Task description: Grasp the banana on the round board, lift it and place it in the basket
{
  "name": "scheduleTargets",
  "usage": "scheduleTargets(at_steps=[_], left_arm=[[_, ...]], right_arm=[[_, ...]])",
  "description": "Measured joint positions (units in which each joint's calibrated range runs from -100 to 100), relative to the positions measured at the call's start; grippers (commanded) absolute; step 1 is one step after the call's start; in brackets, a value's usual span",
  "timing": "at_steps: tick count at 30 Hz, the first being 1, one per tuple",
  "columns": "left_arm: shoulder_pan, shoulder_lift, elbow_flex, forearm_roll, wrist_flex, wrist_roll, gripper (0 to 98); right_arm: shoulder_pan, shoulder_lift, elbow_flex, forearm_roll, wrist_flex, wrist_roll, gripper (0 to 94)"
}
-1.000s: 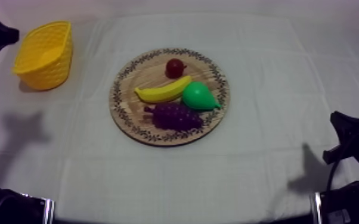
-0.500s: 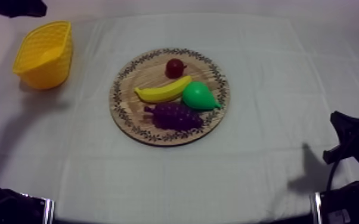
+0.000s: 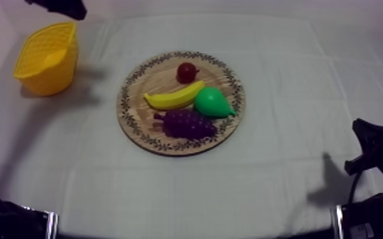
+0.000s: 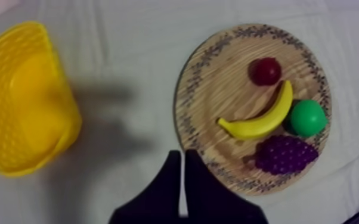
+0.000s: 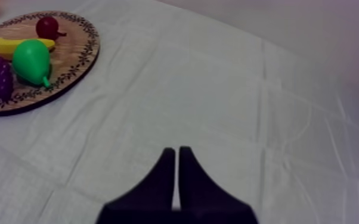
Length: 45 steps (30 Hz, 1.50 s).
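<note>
Left gripper has its two fingers pressed together, holding nothing, over the cloth between the one yellow basket at the far left and the one wooden board in the middle. Right gripper is likewise closed on nothing, over bare cloth at the near right. Four toy fruits lie on the board: one banana across its centre, one small red fruit on the far side, one pear just right of the banana, and one bunch of grapes on the near side.
</note>
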Motion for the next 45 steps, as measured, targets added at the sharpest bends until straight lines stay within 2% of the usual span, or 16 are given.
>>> scheduleTargets(at_steps=[13,19,22,26,30,38,42,45], left_arm=[[8.1,10.0,-13.0,1.70,0.3,3.0,0.0],[10.0,12.9,-15.0,3.78,0.3,3.8,0.0],[10.1,13.9,-14.8,4.57,0.1,2.9,0.0],[10.1,14.5,-14.6,4.63,-0.9,-0.6,0.0],[10.5,14.8,-14.9,4.38,-1.7,-6.8,0.0],[12.6,14.1,-14.2,-0.39,0.7,-20.1,0.0],[12.9,14.1,-15.0,-2.34,1.0,-24.4,0.0],[12.9,14.1,-16.0,-2.90,1.0,-25.8,0.0]], right_arm=[[0.0,0.0,0.0,0.0,0.0,0.0,0.4],[0.0,0.0,0.0,0.0,0.0,0.0,0.4],[0.0,0.0,0.0,0.0,0.0,0.0,0.4],[0.0,0.0,0.0,0.0,0.1,0.0,0.4],[0.0,0.0,0.0,0.0,0.1,0.0,0.4],[0.0,0.0,0.0,0.0,0.0,-0.1,0.4],[0.0,0.0,0.0,0.0,0.0,-0.1,0.4],[0.0,0.0,0.0,0.0,0.0,-0.1,0.4]])
